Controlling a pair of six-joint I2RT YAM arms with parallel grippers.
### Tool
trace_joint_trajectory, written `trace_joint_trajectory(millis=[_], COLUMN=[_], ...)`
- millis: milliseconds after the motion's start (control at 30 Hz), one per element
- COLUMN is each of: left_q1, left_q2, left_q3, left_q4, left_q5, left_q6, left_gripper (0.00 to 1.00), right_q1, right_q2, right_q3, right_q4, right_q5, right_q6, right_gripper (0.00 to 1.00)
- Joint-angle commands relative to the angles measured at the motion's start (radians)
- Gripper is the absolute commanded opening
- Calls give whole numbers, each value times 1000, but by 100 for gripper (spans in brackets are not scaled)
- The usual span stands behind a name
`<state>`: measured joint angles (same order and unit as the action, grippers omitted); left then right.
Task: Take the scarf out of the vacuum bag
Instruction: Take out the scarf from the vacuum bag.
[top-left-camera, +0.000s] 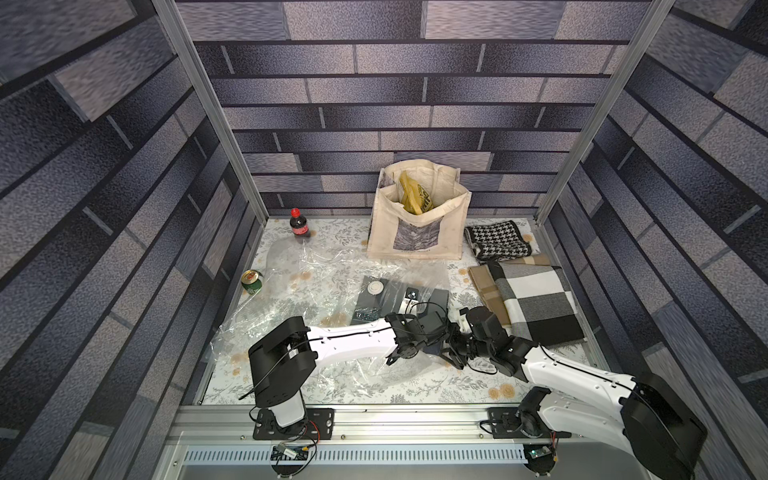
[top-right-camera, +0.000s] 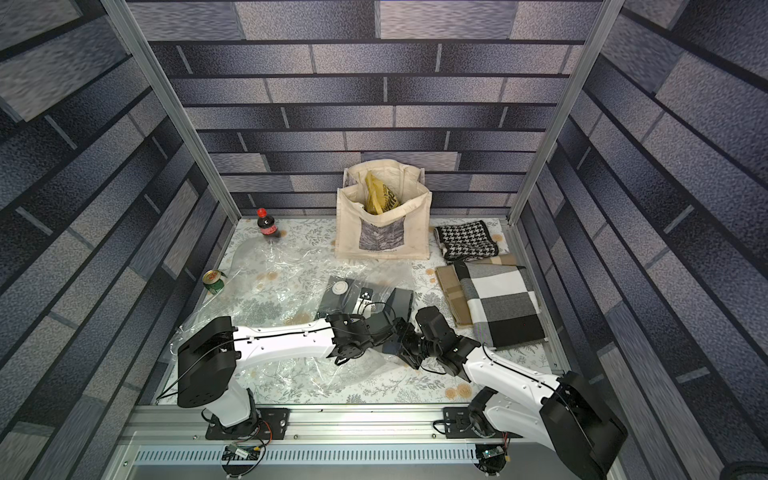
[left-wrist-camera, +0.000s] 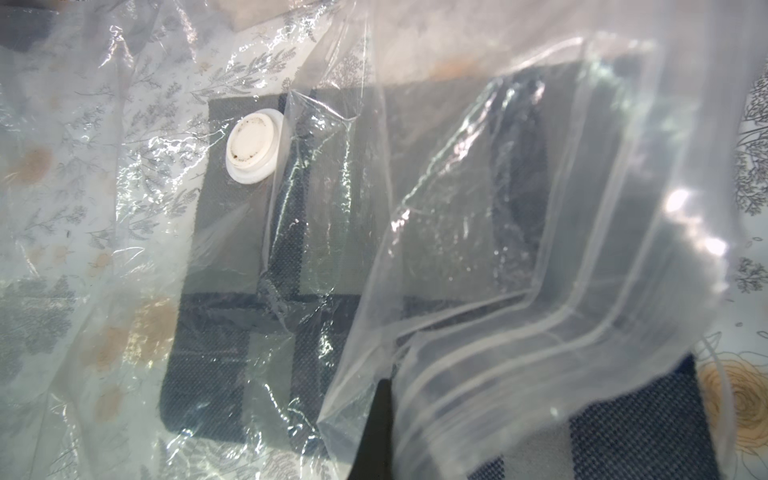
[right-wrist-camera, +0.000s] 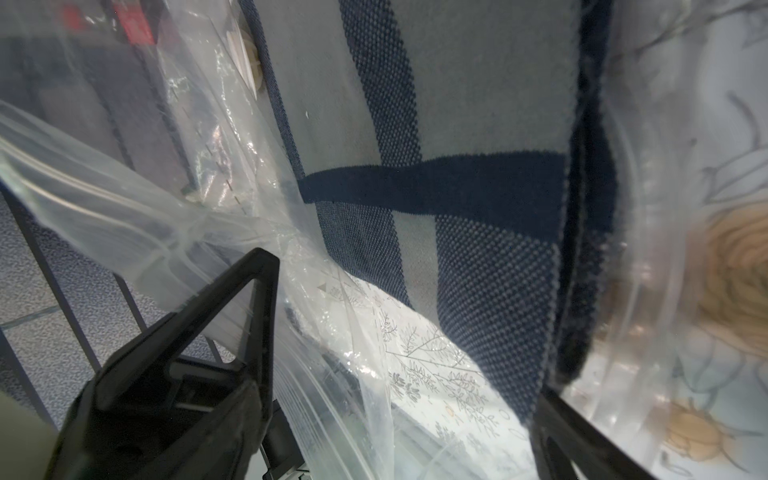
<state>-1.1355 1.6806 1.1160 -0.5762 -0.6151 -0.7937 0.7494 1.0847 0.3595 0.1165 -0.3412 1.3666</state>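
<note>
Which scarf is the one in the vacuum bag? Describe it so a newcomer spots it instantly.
Start at the cream tote bag by the back wall; in front of it lies the vacuum bag. The scarf inside is grey with navy bands, under the white valve cap. The other scarves lie bare on the table.

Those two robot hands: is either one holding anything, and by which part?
The left hand, shut, seems to pinch the vacuum bag by its open zip-strip edge. The right hand is open around the scarf, gripping nothing yet.
</note>
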Motion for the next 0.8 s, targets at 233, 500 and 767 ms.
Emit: trace_joint_trajectory(millis=[233, 500, 767], left_q1=[-8, -12, -14], left_q2=[-77, -116, -132], left_q3=[-22, -43, -56], left_q4=[-2, 5, 20], left_q5=[-64, -83, -88], left_q6=[4, 9, 19], left_gripper=[0, 0, 0], right_q1=[57, 57, 61], right_q2=[-74, -108, -41], right_q3=[65, 79, 4], right_q4=[-192, -312, -85], right_q5=[70, 87, 53], right_q6=[73, 87, 234], right_gripper=[100, 100, 100])
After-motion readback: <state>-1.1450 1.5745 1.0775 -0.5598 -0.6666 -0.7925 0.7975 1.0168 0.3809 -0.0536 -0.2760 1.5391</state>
